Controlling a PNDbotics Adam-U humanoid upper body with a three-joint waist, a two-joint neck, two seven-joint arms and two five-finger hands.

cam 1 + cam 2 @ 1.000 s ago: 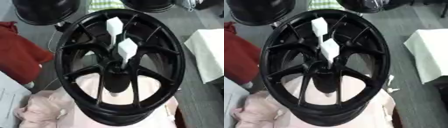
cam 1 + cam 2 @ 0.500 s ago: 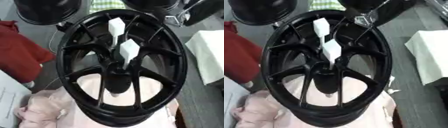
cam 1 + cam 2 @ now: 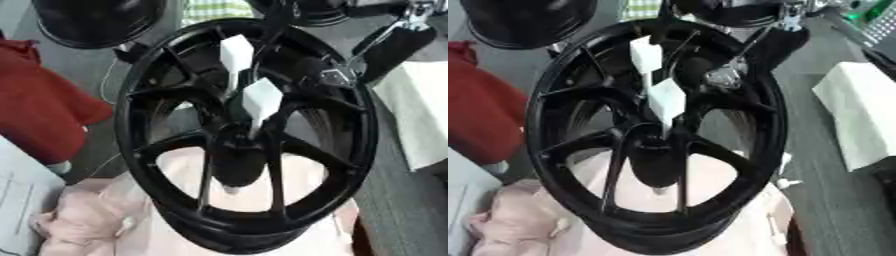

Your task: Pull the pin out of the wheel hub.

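Note:
A black spoked wheel (image 3: 140, 125) stands tilted in the middle of both views. Its hub (image 3: 238, 150) sits at the centre. A white pin (image 3: 261, 99) with a blocky white head sticks up out of the hub, and a second white block (image 3: 236, 52) shows just above it. My right arm (image 3: 394, 46) comes in from the upper right, black with a silver joint (image 3: 336, 77). My right hand (image 3: 700, 67) is a dark shape over the wheel's upper right spokes, a little right of the white blocks. It blends into the black wheel. My left hand is out of sight.
Pink cloth (image 3: 74, 220) lies under the wheel at the lower left. A red cloth (image 3: 39, 115) is at the left and a white box (image 3: 859, 110) at the right. Other black wheels (image 3: 96, 20) stand along the far edge. White paper (image 3: 17, 200) fills the lower left corner.
My right arm has come in from the upper right and now reaches over the wheel's upper right rim towards the white pin. The wheel and pin have stayed put.

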